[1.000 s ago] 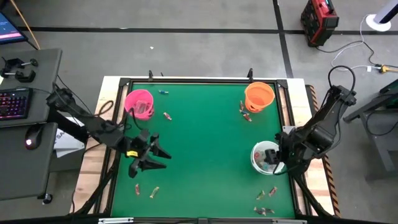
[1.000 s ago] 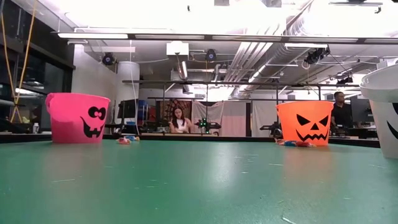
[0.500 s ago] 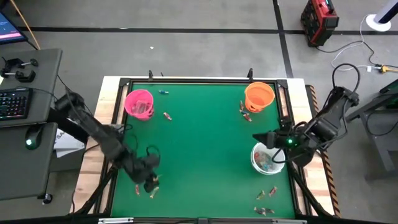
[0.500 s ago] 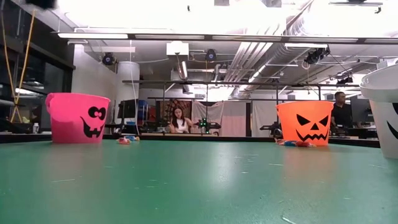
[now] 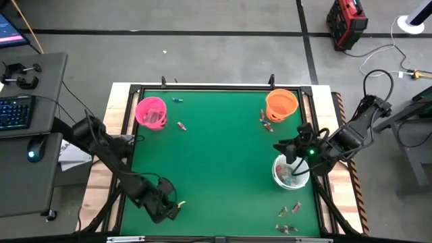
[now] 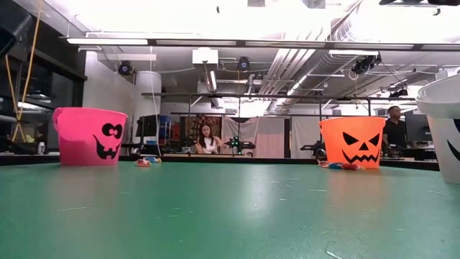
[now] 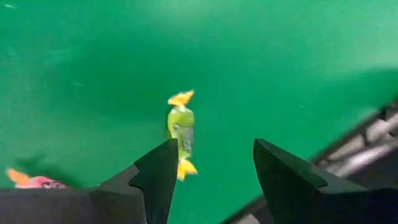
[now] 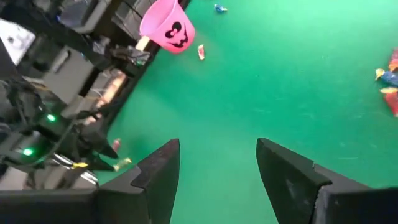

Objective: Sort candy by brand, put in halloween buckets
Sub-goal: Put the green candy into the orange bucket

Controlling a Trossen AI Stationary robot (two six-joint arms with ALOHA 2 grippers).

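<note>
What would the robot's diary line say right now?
left gripper: open, over green candy | right gripper: open, empty, above white bucket

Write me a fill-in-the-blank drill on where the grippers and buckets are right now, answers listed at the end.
1. The left gripper hovers over a candy in a green and ____ wrapper.
2. The right gripper sits beside the ____ bucket.
3. In the high view, the pink bucket stands at the table's far ____ corner.
4. The jaws of both grippers stand ____.

Missing words: yellow; white; left; open
</note>
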